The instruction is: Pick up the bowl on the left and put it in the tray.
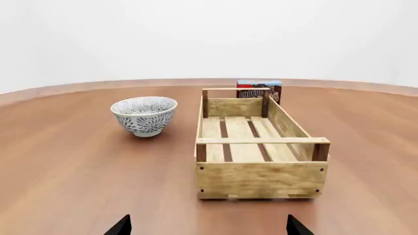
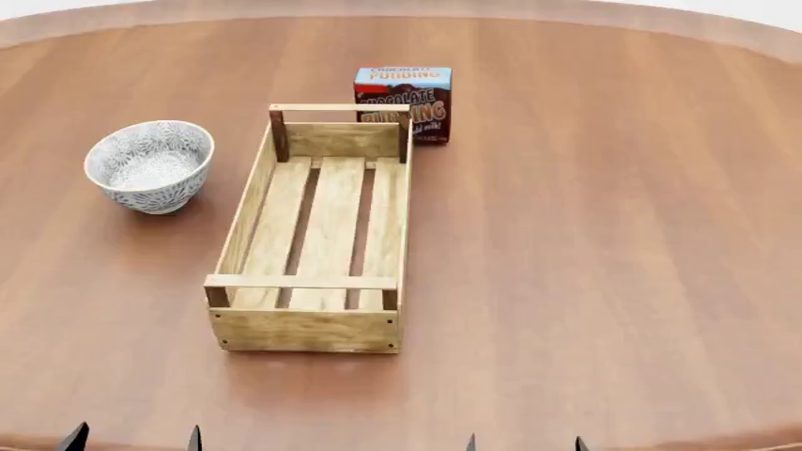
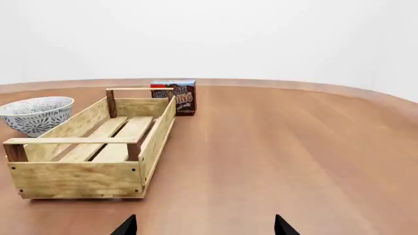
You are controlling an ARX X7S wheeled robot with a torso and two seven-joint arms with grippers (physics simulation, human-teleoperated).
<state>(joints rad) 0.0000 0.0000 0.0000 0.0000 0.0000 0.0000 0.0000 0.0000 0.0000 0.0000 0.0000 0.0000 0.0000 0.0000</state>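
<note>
The bowl (image 2: 149, 165), white with a dense grey floral pattern, stands upright on the wooden table, left of the tray (image 2: 314, 310). The tray is a long light-wood crate with a slatted bottom and nothing in it. In the left wrist view the bowl (image 1: 144, 115) sits beyond and beside the tray (image 1: 260, 178); in the right wrist view the bowl (image 3: 36, 114) shows past the tray (image 3: 78, 178). My left gripper (image 2: 133, 440) and right gripper (image 2: 524, 443) hang at the table's near edge, both open and holding nothing. Only their dark fingertips (image 1: 119, 226) show.
A chocolate pudding box (image 2: 404, 102) stands upright just behind the tray's far end. The round table's rim (image 2: 701, 23) curves along the back.
</note>
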